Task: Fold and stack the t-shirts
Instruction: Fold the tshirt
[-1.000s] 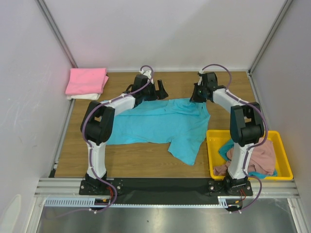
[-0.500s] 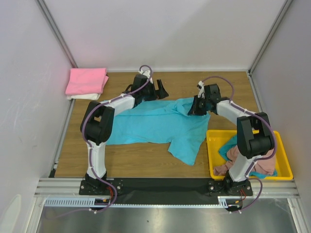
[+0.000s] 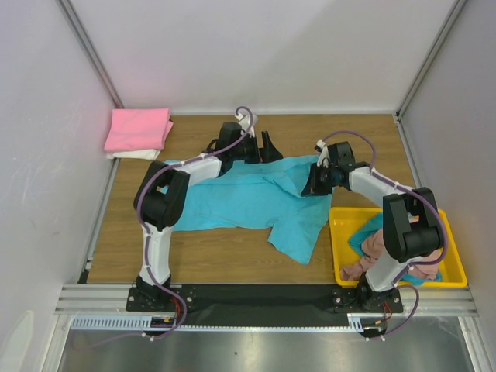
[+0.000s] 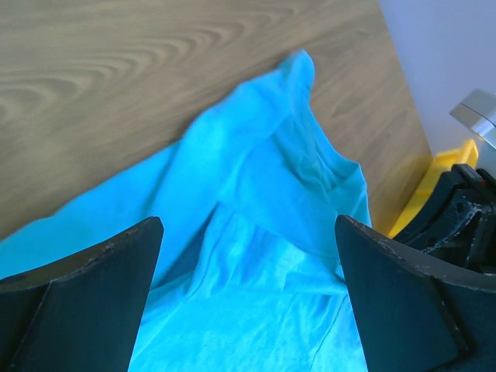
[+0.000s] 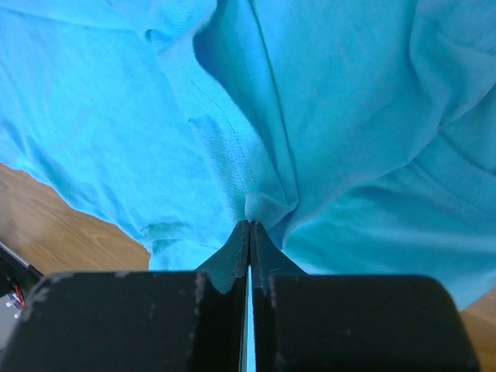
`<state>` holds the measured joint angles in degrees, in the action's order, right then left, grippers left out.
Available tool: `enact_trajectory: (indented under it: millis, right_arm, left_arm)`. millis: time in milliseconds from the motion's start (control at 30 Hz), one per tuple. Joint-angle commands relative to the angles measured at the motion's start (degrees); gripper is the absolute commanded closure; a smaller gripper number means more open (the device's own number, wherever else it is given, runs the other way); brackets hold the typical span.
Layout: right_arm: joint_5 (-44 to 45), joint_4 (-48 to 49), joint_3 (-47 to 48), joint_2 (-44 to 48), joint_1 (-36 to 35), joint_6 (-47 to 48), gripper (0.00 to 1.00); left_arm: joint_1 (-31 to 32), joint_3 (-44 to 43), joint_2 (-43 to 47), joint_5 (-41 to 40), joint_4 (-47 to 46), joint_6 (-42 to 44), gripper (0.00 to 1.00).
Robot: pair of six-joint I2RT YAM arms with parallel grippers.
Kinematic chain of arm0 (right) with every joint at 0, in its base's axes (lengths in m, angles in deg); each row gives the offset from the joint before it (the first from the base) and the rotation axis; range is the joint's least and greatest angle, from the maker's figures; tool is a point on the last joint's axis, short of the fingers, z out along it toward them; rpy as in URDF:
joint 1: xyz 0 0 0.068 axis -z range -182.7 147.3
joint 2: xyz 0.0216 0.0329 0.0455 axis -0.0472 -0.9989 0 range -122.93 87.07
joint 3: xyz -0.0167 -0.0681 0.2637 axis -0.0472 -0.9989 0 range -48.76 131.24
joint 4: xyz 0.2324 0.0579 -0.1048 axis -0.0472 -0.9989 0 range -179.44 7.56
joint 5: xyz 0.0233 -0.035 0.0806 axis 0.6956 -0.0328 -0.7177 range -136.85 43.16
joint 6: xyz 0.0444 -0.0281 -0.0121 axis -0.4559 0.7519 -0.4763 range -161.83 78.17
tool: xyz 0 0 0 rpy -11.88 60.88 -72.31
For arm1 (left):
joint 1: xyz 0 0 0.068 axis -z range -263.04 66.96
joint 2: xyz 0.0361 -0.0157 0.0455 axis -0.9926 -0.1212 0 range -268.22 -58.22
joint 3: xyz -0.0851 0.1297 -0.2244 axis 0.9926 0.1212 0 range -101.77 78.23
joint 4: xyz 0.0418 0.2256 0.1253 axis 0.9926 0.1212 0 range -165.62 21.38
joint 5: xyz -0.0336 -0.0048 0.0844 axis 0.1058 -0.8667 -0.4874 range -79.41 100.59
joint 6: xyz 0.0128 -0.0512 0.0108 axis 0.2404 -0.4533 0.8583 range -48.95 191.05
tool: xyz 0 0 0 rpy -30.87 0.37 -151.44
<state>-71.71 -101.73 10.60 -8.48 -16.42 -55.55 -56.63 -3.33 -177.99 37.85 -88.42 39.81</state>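
a turquoise blue short-sleeved cloth t-shirt lay spread and rumpled across the middle of the wooden worktop, not yet folded. the right gripper was pinched fully together on a small tuck of that shirt's cloth near its far right part. the wrist view showed a fold bunched right at the fingertips, so the grip seemed meant to drag or lift that edge into shape. the left gripper stood at its widest over the shirt's far edge, holding nothing. it looked placed to take a matching hold so both arms could square the cloth.

a folded bright pink t-shirt sat on a folded cream white t-shirt in the far left corner, likely the stack already begun. a dusty pink t-shirt and a teal t-shirt lay crumpled in the shallow yellow plastic tray at the right, waiting their turn.

compared with a second before, the right gripper had come nearer to the arm bases and slightly rightward, drawing the shirt's far right part with it, so that corner lay more gathered. the left gripper had shifted rightward along the far edge, just as wide as before. the stack and tray were unchanged.
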Motion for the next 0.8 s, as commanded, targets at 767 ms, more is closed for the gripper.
enact_trajectory:
  millis: [767]
  right_arm:
    - [-1.59, -7.87, -3.46, 3.35, -0.44, 3.52, 0.74]
  left_arm:
    - [4.7, 3.86, -0.82, -0.9, 3.47, 2.32, 0.02]
